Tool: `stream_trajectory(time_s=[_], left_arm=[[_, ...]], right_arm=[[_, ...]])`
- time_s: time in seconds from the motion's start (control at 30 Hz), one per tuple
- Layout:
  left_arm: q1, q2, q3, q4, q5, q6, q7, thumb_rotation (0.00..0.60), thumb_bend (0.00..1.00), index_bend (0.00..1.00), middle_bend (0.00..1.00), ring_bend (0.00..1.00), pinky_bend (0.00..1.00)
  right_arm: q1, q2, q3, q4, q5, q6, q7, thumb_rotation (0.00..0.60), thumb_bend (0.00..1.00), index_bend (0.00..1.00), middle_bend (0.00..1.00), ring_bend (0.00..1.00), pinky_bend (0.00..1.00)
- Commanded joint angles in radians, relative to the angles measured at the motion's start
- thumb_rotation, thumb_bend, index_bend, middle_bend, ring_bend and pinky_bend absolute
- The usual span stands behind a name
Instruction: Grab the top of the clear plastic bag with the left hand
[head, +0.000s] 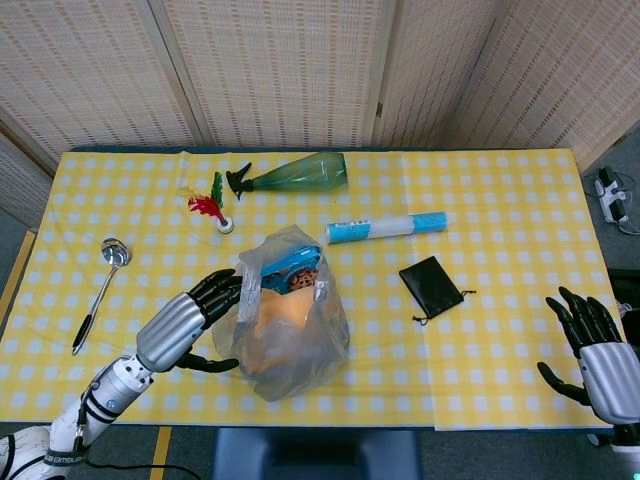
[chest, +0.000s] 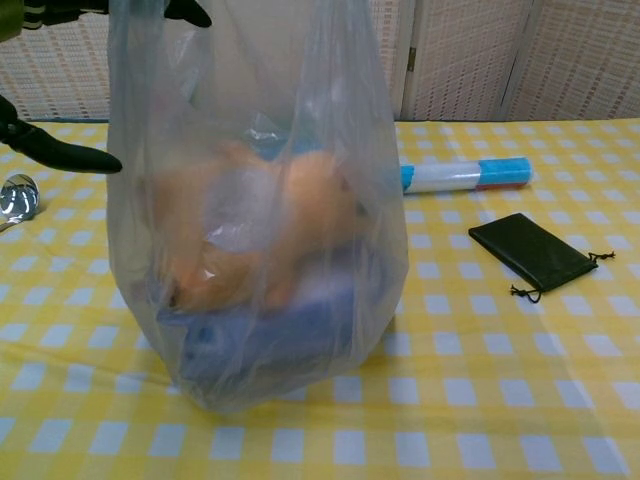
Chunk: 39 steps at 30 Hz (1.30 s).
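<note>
The clear plastic bag (head: 285, 320) stands upright near the table's front middle, holding an orange item, a blue item and something brown. In the chest view the clear plastic bag (chest: 255, 200) fills the left half of the frame. My left hand (head: 190, 320) hovers right beside the bag's left side, fingers spread, fingertips (head: 225, 285) close to the bag's upper edge; I cannot tell if they touch it. Its dark fingertips (chest: 60, 155) show at the chest view's left edge. My right hand (head: 595, 355) hovers with fingers apart at the front right, holding nothing.
A black pouch (head: 431, 287) lies right of the bag. A blue-and-white roll (head: 385, 228) and a green spray bottle (head: 292, 174) lie behind it. A red feathered shuttlecock (head: 210, 208) and a metal ladle (head: 98, 292) sit to the left.
</note>
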Motion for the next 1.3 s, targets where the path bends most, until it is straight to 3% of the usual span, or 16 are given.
stream_trajectory(time_s=[0.03, 0.37, 0.9, 1.3], left_arm=[[-0.030, -0.009, -0.011, -0.014, -0.019, -0.037, 0.026, 0.577, 0.12, 0.22, 0.24, 0.15, 0.09], [-0.101, -0.061, -0.042, -0.015, -0.063, -0.101, 0.059, 0.559, 0.12, 0.23, 0.25, 0.13, 0.09], [-0.202, -0.096, -0.050, 0.006, -0.081, -0.165, -0.092, 0.560, 0.12, 0.17, 0.25, 0.13, 0.12], [-0.271, -0.138, -0.067, 0.062, -0.105, -0.204, -0.127, 0.559, 0.12, 0.17, 0.22, 0.09, 0.11]], right_arm=[[-0.003, 0.004, -0.001, 0.001, -0.002, 0.005, 0.007, 0.600, 0.30, 0.00, 0.00, 0.00, 0.00], [-0.008, 0.007, 0.004, 0.006, 0.002, 0.014, 0.012, 0.600, 0.30, 0.00, 0.00, 0.00, 0.00], [-0.013, 0.006, 0.010, 0.004, 0.008, 0.018, 0.010, 0.600, 0.30, 0.00, 0.00, 0.00, 0.00], [-0.016, 0.007, 0.020, 0.007, 0.028, 0.019, 0.013, 0.600, 0.30, 0.00, 0.00, 0.00, 0.00]])
